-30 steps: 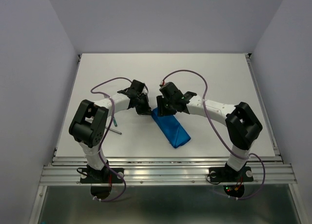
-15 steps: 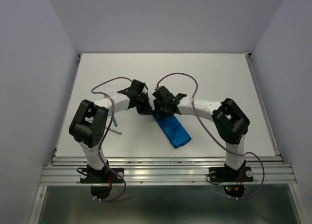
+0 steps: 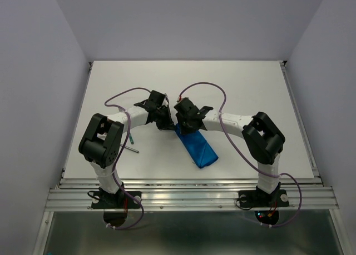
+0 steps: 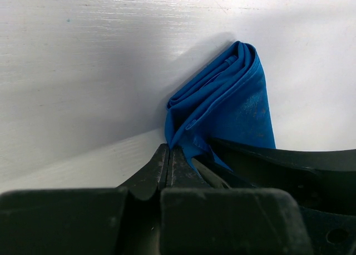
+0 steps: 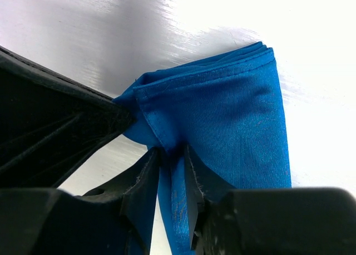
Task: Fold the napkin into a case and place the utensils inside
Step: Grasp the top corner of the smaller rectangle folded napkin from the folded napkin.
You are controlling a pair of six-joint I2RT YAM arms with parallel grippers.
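Napkin cloth, bright blue, lay folded into a narrow oblong packet near the middle of the white table, running slantwise from between the two wrists down toward the near right. Its far end sat right under both pincers, which met there almost tip to tip. The left pincer was shut, its fingers pressed flat together with a corner of the layered cloth caught at their tips, so that the folds fanned out from that point across the table. The right pincer came in from the other side, and its fingers stood close together, still part open over the top layer and not yet gripping it; the cloth lay mostly flat beneath the narrow gap. Beyond that gap the rest of the napkin stretched out smooth and flat. The utensils lay well apart from the packet, on the table to the left, partly hidden behind the left arm, with a teal handle and a thin grey stem showing.
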